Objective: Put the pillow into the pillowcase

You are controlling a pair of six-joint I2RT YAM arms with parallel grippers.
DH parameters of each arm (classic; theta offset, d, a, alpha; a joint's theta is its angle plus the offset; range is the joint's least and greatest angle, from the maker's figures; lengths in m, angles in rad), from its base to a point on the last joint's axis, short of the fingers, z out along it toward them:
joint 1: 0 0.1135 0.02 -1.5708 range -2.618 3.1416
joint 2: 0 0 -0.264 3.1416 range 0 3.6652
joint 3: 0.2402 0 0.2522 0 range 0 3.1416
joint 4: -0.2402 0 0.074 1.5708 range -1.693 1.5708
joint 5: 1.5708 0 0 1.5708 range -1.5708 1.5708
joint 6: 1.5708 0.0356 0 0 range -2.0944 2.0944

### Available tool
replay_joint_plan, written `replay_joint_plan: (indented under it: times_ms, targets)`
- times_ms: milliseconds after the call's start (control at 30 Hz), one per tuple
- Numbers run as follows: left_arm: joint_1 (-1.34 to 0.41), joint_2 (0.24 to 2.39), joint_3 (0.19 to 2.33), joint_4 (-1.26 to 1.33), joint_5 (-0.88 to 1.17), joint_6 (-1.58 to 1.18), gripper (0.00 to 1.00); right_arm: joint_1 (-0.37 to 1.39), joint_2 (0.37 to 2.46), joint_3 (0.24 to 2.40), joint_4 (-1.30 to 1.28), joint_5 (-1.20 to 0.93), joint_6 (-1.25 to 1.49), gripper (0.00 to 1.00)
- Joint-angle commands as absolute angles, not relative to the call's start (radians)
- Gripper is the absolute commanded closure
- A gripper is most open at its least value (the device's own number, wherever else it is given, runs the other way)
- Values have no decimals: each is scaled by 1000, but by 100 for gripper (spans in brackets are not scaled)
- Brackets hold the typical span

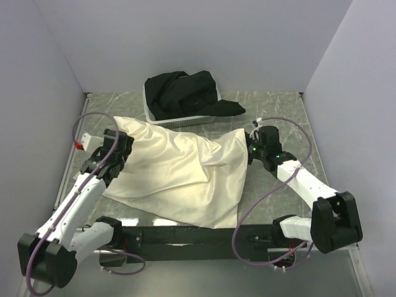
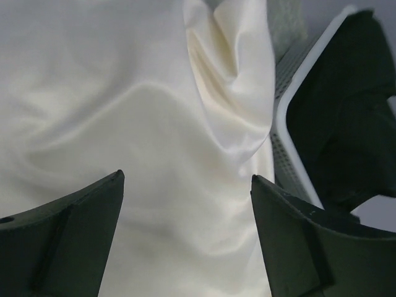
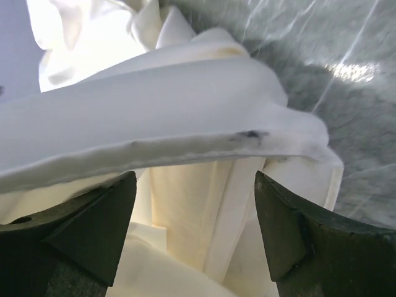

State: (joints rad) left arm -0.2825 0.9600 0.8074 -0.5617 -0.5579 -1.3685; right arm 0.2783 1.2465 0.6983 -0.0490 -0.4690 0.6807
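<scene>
Left gripper and right gripper both spread wide, pinching nothing, at the pillowcase ends. No pillow showing, probably it's inside; next, tuck the hem shut.

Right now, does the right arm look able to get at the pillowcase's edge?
Probably yes. The right hand is open right at the pillowcase, whose folded edge runs across just ahead of it. Nothing seems to lie between them.
</scene>
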Motion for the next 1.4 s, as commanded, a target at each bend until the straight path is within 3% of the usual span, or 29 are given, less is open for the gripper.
replay_joint_plan:
  times_ms: [0,67,300,367,500,600,733,800,1067,1200,1367]
  targets:
    - [-275,1006,736,-365,-380,-1243,7,255,1174,651,-75,-434,655,16]
    - [-272,1066,729,-395,-411,-1265,1,223,1126,585,-64,-428,675,15]
    - [-180,1225,713,-382,-416,-1281,1,41,1025,517,-98,-433,722,14]
    - [-129,1312,733,-390,-402,-1266,7,40,971,529,-129,-408,719,14]
    - [-54,1382,747,-399,-393,-1249,64,37,879,551,-233,-319,703,12]
    - [-3,1352,716,-359,-327,-1239,84,37,827,563,-270,-279,695,10]
    - [-3,1336,718,-354,-305,-1236,95,69,758,551,-270,-314,709,10]
    - [-5,1342,724,-364,-301,-1238,99,202,729,551,-307,-252,710,10]
    - [-3,1345,712,-359,-308,-1246,99,817,650,489,-360,92,834,14]
    - [-3,1336,726,-377,-322,-1244,99,1218,770,538,-383,344,902,14]
    - [-3,1335,749,-408,-334,-1241,99,1485,1027,662,-419,468,937,11]
